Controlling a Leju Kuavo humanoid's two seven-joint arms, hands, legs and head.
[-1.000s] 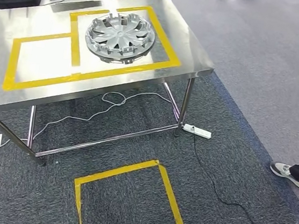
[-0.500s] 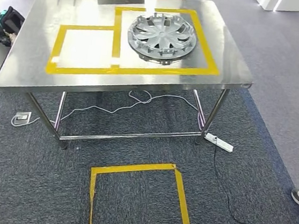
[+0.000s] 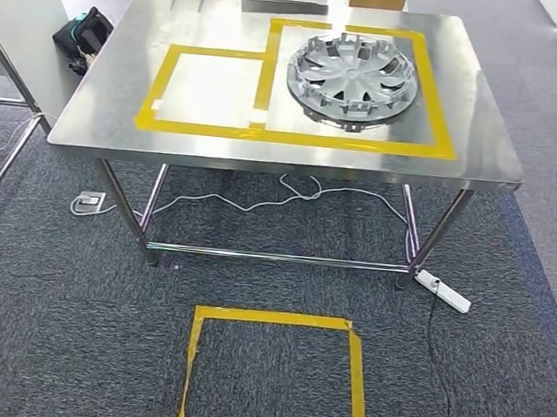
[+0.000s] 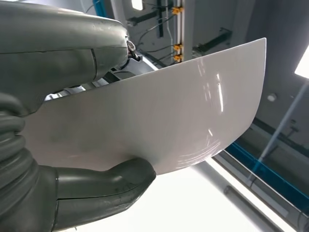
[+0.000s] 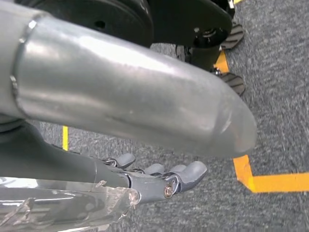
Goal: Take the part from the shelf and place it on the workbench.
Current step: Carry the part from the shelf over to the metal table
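Gripping a white curved part [image 4: 156, 121], the left robot hand [image 4: 73, 125] holds it.

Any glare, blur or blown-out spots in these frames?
Head view: sharp; ceiling light glares off the workbench inside the left taped box. Left wrist view: white part carries streak highlights, background soft. Right wrist view: the close silver part is soft, carpet sharper.
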